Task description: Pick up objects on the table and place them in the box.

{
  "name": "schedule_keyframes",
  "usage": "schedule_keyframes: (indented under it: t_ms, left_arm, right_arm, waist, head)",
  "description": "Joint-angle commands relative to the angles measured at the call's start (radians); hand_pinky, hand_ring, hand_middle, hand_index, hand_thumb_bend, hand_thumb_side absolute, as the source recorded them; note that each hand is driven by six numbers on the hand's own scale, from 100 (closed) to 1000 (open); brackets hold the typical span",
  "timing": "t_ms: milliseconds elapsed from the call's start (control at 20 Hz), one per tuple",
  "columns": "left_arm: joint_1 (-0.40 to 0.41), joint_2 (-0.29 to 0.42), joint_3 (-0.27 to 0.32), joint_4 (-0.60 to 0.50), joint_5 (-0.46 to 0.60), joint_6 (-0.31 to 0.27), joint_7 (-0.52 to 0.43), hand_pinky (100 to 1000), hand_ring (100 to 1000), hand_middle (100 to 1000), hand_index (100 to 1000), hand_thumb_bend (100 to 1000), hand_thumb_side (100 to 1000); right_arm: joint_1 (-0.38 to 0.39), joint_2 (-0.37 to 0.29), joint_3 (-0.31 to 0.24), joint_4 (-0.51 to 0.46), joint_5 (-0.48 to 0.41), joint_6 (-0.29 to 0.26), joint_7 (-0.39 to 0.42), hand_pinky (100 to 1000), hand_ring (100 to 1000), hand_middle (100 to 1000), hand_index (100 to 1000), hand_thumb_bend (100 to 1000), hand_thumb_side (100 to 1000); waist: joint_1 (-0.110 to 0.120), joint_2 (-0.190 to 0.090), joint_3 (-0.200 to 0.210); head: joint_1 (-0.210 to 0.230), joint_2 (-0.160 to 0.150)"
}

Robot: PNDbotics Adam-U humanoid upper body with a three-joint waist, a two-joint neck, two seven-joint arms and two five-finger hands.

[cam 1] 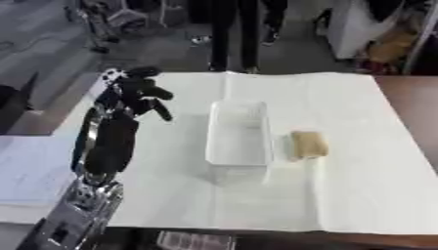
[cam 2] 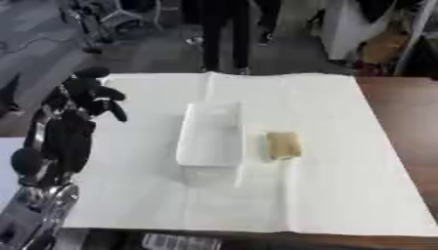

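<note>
Left hand [cam 1: 137,93]: hanging over the table's [cam 1: 359,195] left part well short of the far edge, fingers curling downward, holding nothing
Object [cam 1: 307,144]: lying mid-table, just beside the box's [cam 1: 239,141] right wall, well apart from the left hand, with the box sitting between them
Object's look: showing as a small tan block, longer than wide, lying flat
Box: sitting mid-table, white, long and narrow, open at the top
Table: wearing a white sheet
</note>
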Motion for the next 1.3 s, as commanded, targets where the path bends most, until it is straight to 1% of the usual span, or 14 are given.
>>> schedule_keyframes:
  t_ms: [50, 200, 350, 400, 450, 600, 700, 750, 900, 950, 1050, 1150, 1200, 1300]
  left_arm:
    - [-0.008, 0.027, 0.011, -0.019, 0.005, -0.003, -0.002, 419, 646, 776, 736, 692, 774]
    - [-0.012, 0.027, 0.014, -0.019, 0.004, -0.002, 0.001, 420, 646, 776, 736, 693, 772]
    - [-0.016, 0.029, 0.018, -0.019, 0.005, -0.002, 0.006, 421, 646, 776, 736, 697, 769]
    - [-0.016, 0.03, 0.018, -0.019, 0.006, -0.002, 0.006, 421, 646, 776, 736, 697, 769]
    - [-0.016, 0.031, 0.018, -0.019, 0.006, -0.002, 0.006, 421, 646, 776, 736, 696, 770]
    - [-0.015, 0.034, 0.016, -0.019, 0.007, 0.0, 0.004, 421, 646, 776, 736, 696, 770]
    - [-0.014, 0.036, 0.014, -0.019, 0.007, 0.001, 0.002, 421, 646, 776, 736, 695, 770]
    - [-0.013, 0.037, 0.014, -0.019, 0.008, 0.001, 0.001, 422, 646, 776, 736, 695, 770]
    - [-0.01, 0.039, 0.012, -0.019, 0.01, 0.003, -0.001, 421, 647, 776, 736, 694, 771]
    - [-0.009, 0.04, 0.011, -0.019, 0.01, 0.005, -0.002, 421, 647, 776, 736, 694, 772]
    - [-0.008, 0.042, 0.009, -0.019, 0.011, 0.007, -0.005, 421, 647, 776, 736, 694, 772]
    - [-0.007, 0.044, 0.008, -0.019, 0.013, 0.009, -0.006, 421, 647, 776, 736, 692, 770]
    - [-0.006, 0.045, 0.008, -0.019, 0.013, 0.009, -0.007, 421, 647, 776, 736, 693, 774]
    - [-0.004, 0.047, 0.006, -0.019, 0.013, 0.011, -0.008, 420, 647, 776, 736, 693, 774]
  right_arm:
    - [-0.013, -0.008, -0.005, -0.013, 0.001, 0.006, -0.003, 482, 562, 567, 680, 261, 1000]
    - [-0.007, -0.017, -0.007, -0.013, 0.008, 0.034, -0.005, 482, 561, 566, 685, 259, 1000]
    - [-0.005, -0.052, -0.009, -0.001, 0.035, 0.081, -0.003, 484, 564, 571, 694, 259, 1000]
    - [-0.012, -0.069, -0.008, 0.011, 0.052, 0.093, -0.001, 484, 564, 570, 694, 259, 1000]
    - [-0.021, -0.085, -0.005, 0.028, 0.069, 0.101, 0.002, 514, 578, 579, 699, 274, 1000]
    - [-0.065, -0.131, 0.013, 0.113, 0.127, 0.117, 0.021, 549, 597, 594, 717, 296, 1000]
    - [-0.099, -0.157, 0.028, 0.172, 0.174, 0.119, 0.036, 562, 608, 609, 732, 309, 1000]
    - [-0.116, -0.167, 0.036, 0.199, 0.198, 0.118, 0.042, 615, 627, 618, 734, 325, 1000]
    - [-0.191, -0.215, 0.066, 0.288, 0.298, 0.119, 0.067, 675, 656, 638, 729, 354, 1000]
    - [-0.217, -0.23, 0.078, 0.318, 0.332, 0.116, 0.076, 683, 662, 646, 725, 330, 1000]
    - [-0.27, -0.256, 0.105, 0.386, 0.396, 0.107, 0.1, 692, 672, 662, 721, 368, 1000]
    - [-0.321, -0.277, 0.13, 0.456, 0.46, 0.09, 0.131, 710, 687, 684, 718, 407, 1000]
    - [-0.348, -0.287, 0.144, 0.494, 0.495, 0.078, 0.152, 722, 697, 697, 718, 457, 1000]
    - [-0.405, -0.305, 0.171, 0.575, 0.572, 0.048, 0.198, 744, 717, 718, 713, 474, 1000]
  waist:
    - [-0.001, -0.008, 0.002]
    - [-0.004, -0.005, 0.005]
    - [-0.009, -0.005, 0.012]
    - [-0.01, -0.005, 0.013]
    - [-0.012, -0.006, 0.015]
    - [-0.015, -0.009, 0.02]
    - [-0.016, -0.012, 0.022]
    - [-0.016, -0.014, 0.023]
    - [-0.019, -0.02, 0.025]
    - [-0.02, -0.021, 0.026]
    - [-0.023, -0.024, 0.03]
    - [-0.025, -0.027, 0.034]
    - [-0.026, -0.028, 0.035]
    - [-0.029, -0.03, 0.036]
  head:
    - [0.001, -0.001]
    - [0.008, 0.003]
    - [-0.009, 0.016]
    - [-0.016, 0.017]
    - [-0.022, 0.018]
    - [-0.03, 0.015]
    - [-0.036, 0.015]
    - [-0.039, 0.015]
    - [-0.047, 0.012]
    - [-0.05, 0.01]
    - [-0.054, 0.006]
    - [-0.054, 0.0]
    - [-0.054, -0.002]
    - [-0.055, -0.004]
